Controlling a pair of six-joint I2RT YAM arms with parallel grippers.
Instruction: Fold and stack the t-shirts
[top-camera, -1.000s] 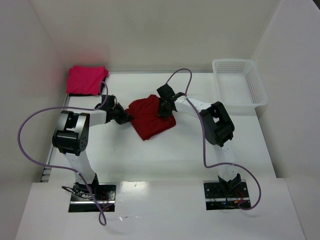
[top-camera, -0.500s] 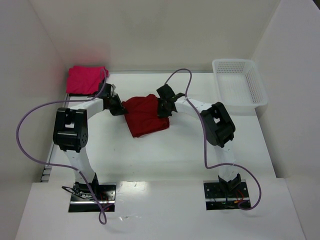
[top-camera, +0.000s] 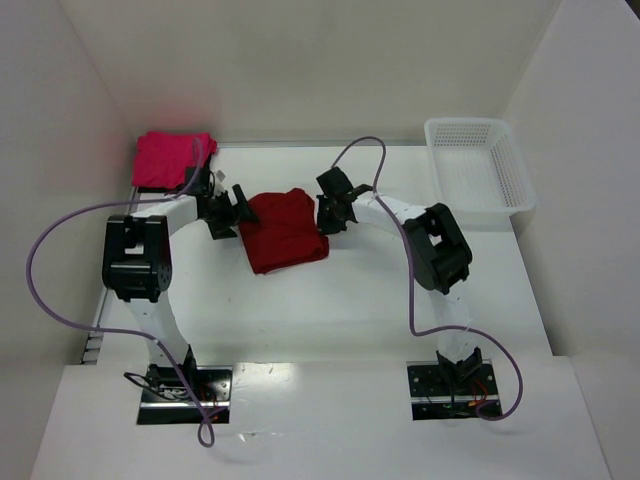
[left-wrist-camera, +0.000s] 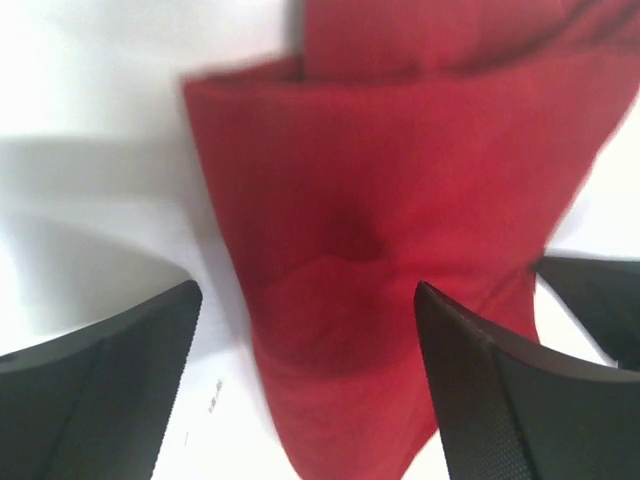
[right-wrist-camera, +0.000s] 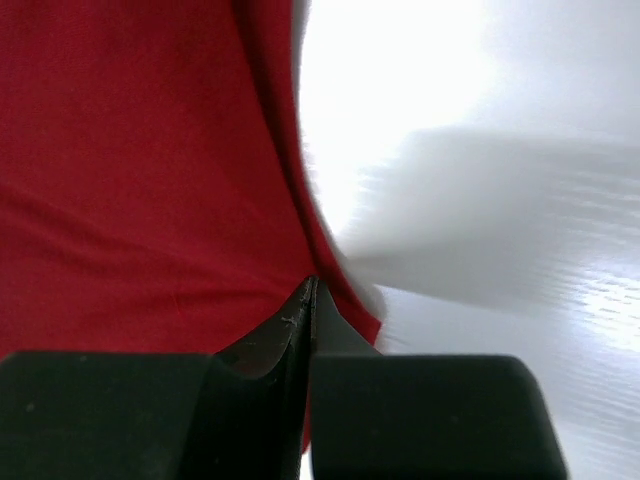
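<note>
While the crimson t-shirt (top-camera: 285, 232) is lying folded on the bench (top-camera: 350, 300), the pink t-shirt (top-camera: 172, 160) is sitting far left, seen from above. Left wrist: the left gripper (left-wrist-camera: 307, 290) is gaping wide before crimson cloth. Right wrist: the right gripper (right-wrist-camera: 310, 292) is pinching its edge.

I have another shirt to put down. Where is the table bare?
Bare table lies nearer than the crimson t-shirt, between the left arm and right arm, and nearer than the basket, right of the right arm. Crowded: back left, with the pink t-shirt and the left gripper and right gripper flanking the crimson one.
</note>
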